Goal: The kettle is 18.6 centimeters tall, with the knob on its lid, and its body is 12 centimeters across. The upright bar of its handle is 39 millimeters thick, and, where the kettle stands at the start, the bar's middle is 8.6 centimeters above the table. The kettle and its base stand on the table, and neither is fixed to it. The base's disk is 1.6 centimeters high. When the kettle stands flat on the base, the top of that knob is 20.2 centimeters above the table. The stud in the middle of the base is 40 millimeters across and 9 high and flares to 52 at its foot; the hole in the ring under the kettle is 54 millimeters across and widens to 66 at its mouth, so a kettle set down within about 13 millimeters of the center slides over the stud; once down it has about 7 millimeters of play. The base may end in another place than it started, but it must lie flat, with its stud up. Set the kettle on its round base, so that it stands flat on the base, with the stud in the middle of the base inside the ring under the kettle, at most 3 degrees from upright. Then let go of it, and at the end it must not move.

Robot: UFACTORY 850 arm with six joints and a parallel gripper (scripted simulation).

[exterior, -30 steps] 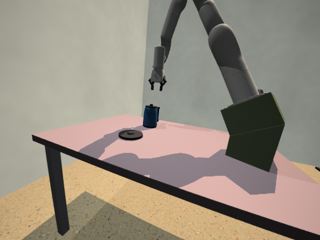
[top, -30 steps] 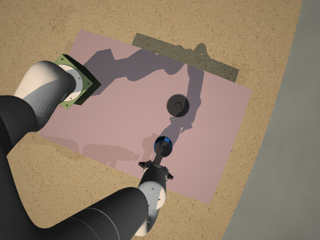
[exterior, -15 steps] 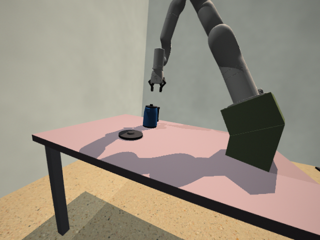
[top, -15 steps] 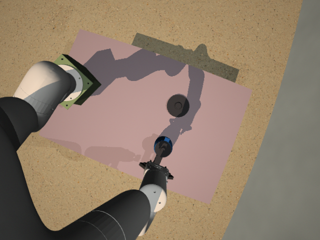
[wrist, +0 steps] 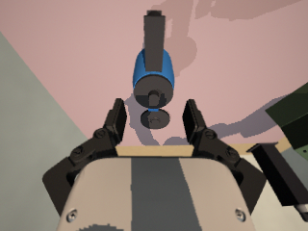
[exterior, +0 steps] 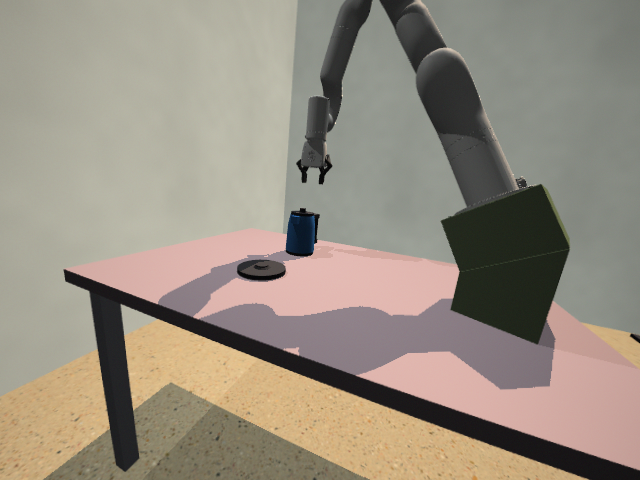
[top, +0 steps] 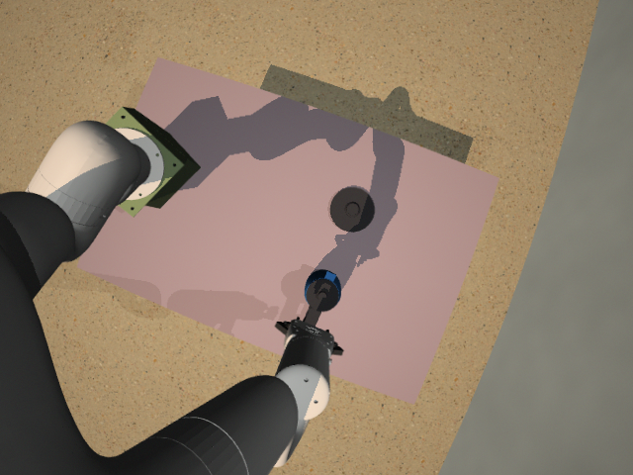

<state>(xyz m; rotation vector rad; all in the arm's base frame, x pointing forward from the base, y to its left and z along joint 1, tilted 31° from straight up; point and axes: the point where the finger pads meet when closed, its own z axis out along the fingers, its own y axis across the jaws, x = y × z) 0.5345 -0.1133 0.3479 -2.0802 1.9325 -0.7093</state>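
Reaching toward the kettle (top: 330, 279) (exterior: 300, 235) (wrist: 167, 66), hand (exterior: 312, 180) (wrist: 154, 108) apart and gripping nothing
Kettle below the hand, beside its base (top: 339, 217) (exterior: 248, 272) (wrist: 146, 120); grasping, lifting, seating and releasing all remain

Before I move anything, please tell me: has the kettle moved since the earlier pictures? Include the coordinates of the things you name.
No. The kettle (top: 326, 276) (exterior: 300, 234) (wrist: 166, 63) stands in the same place beside the round base (top: 341, 219) (exterior: 247, 271) (wrist: 146, 120) in the top view.
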